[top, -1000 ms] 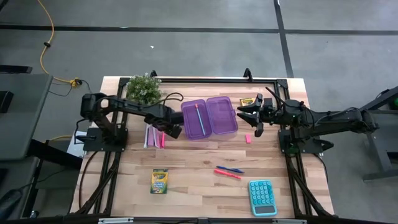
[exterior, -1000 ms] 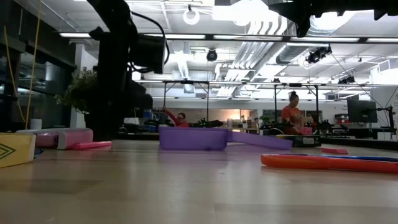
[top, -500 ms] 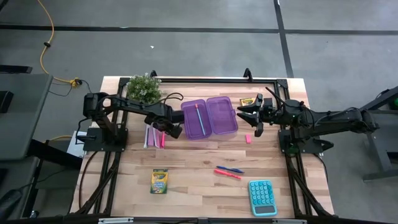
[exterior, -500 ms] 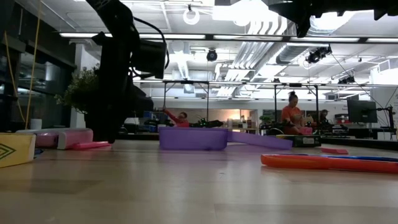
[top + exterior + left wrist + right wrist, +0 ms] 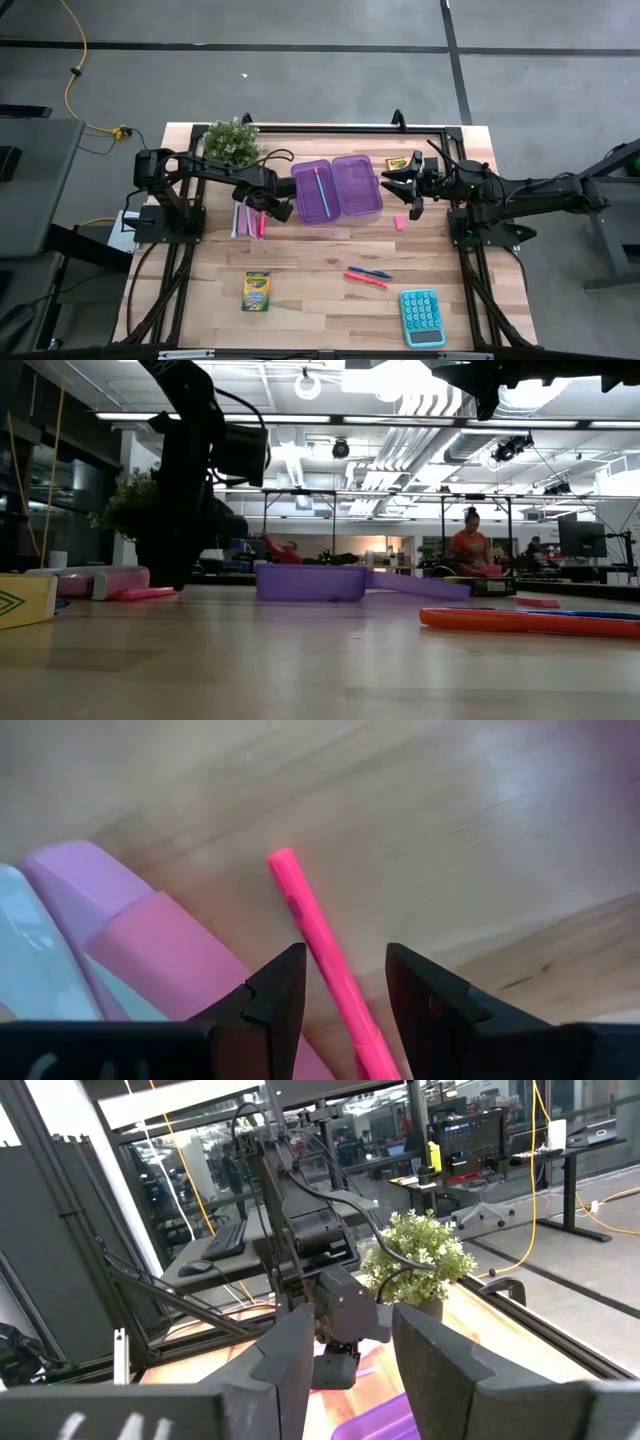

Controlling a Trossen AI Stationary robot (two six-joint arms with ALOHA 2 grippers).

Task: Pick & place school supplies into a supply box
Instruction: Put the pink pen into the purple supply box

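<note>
Nothing has moved: my left gripper (image 5: 338, 985) sits spread around the pink pen (image 5: 322, 960); my right gripper (image 5: 336, 1342) waits spread, empty.

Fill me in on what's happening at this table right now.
The left gripper hangs low over a pink marker lying on the table beside the pastel highlighters, jaws open on either side of it, not yet gripping. The right gripper waits, open and empty, beside the open purple supply box, which holds one pen. Crayon boxes, other pens and an eraser are outside it.
</note>
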